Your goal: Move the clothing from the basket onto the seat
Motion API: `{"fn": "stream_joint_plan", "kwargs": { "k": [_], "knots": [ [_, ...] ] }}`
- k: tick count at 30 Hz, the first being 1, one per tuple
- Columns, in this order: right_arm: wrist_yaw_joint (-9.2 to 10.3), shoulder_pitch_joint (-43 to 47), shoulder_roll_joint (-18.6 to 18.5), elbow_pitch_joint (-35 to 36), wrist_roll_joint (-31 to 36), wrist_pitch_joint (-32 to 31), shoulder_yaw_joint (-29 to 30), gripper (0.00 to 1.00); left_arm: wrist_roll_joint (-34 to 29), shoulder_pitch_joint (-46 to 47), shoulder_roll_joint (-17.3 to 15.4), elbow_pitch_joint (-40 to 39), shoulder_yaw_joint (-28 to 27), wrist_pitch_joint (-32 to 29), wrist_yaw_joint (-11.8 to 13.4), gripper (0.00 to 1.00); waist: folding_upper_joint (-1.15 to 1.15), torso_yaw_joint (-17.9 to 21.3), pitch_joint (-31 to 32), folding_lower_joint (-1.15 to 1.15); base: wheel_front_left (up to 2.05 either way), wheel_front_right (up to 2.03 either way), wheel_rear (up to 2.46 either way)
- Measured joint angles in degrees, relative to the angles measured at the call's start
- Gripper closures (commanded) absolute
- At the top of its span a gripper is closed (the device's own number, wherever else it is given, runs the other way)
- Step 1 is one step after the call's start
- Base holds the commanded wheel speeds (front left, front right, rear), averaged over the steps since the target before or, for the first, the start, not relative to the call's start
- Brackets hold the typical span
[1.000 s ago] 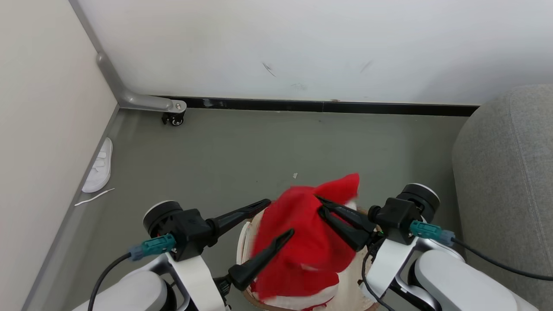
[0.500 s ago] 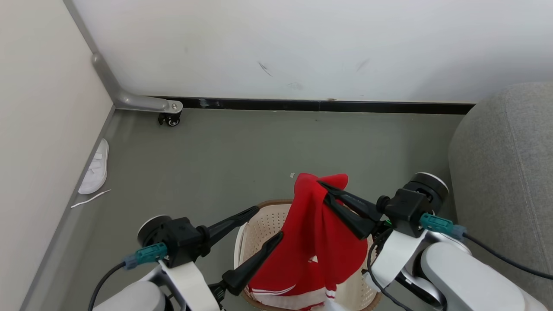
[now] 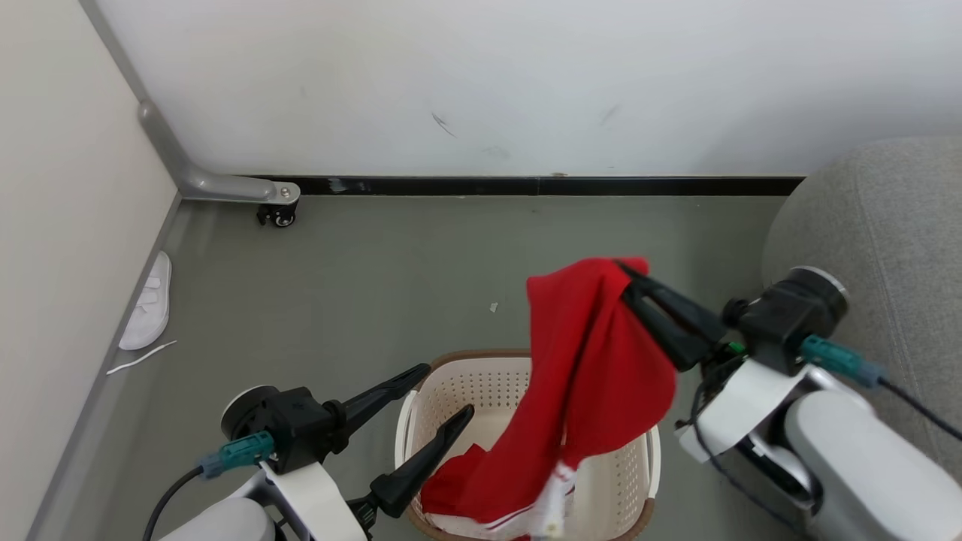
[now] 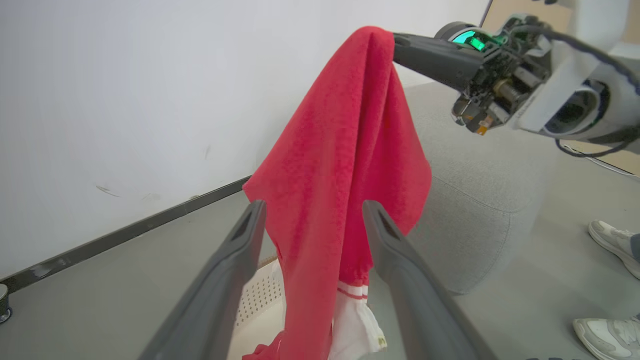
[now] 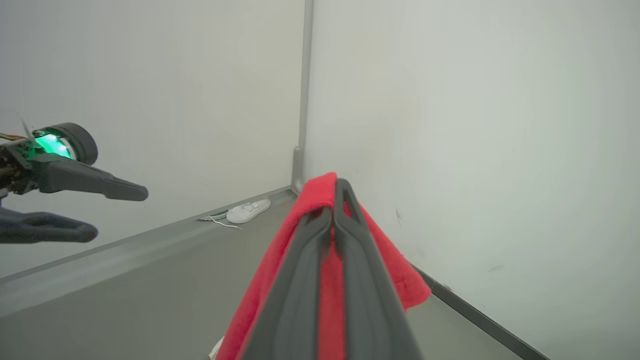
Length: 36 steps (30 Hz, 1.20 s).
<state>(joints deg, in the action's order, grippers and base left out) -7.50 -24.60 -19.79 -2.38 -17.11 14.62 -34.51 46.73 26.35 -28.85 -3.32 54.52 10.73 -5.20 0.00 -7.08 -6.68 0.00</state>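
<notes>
A red garment of the clothing (image 3: pixel 594 361) hangs from my right gripper (image 3: pixel 625 267), which is shut on its top fold, up above the basket's right side. The garment's white-trimmed lower end trails into the cream basket (image 3: pixel 481 355), where more red fabric (image 3: pixel 455 485) lies. My left gripper (image 3: pixel 446 391) stands open over the basket's left rim, holding nothing. In the left wrist view the clothing (image 4: pixel 345 150) hangs beyond my open left gripper (image 4: pixel 314 210). The right wrist view shows the right gripper (image 5: pixel 337 187) pinching the cloth (image 5: pixel 400 280). The grey seat (image 3: pixel 864 218) is at the right.
A white slipper (image 3: pixel 146 304) lies by the left wall, and a caster wheel (image 3: pixel 278 214) on a grey bar stands in the corner. A person's pale shoes (image 4: pixel 612 240) rest on the floor beyond the seat (image 4: pixel 475 200). Grey floor lies between the basket and the back wall.
My right gripper has lifted the red garment up and to the right, toward the seat, pulling it out long. The left gripper has sunk lower and apart from the cloth. The camera has shifted a little.
</notes>
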Motion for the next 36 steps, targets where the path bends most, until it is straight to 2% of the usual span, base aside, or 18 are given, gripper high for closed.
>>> {"fn": "stream_joint_plan", "kwargs": {
  "k": [7,16,36],
  "knots": [
    [0.0,0.76,-0.85,1.29,1.31,0.01,5.04,1.0,-0.69,0.09,0.31,-0.77,0.29,0.46,-0.07,0.0,0.0,1.31,0.05,0.0,0.0,0.0,0.0],
    [0.0,2.41,-0.86,2.81,2.5,0.01,7.73,1.0,-2.93,0.52,1.49,-2.57,1.76,0.51,-0.51,0.0,0.0,3.7,-0.06,0.0,0.0,0.0,0.0],
    [0.0,6.81,-0.67,7.34,5.27,0.01,13.43,1.0,-3.42,2.64,1.37,-3.6,2.93,0.44,-1.02,0.0,0.0,12.06,-0.45,0.0,0.0,0.0,0.0]
  ]
}}
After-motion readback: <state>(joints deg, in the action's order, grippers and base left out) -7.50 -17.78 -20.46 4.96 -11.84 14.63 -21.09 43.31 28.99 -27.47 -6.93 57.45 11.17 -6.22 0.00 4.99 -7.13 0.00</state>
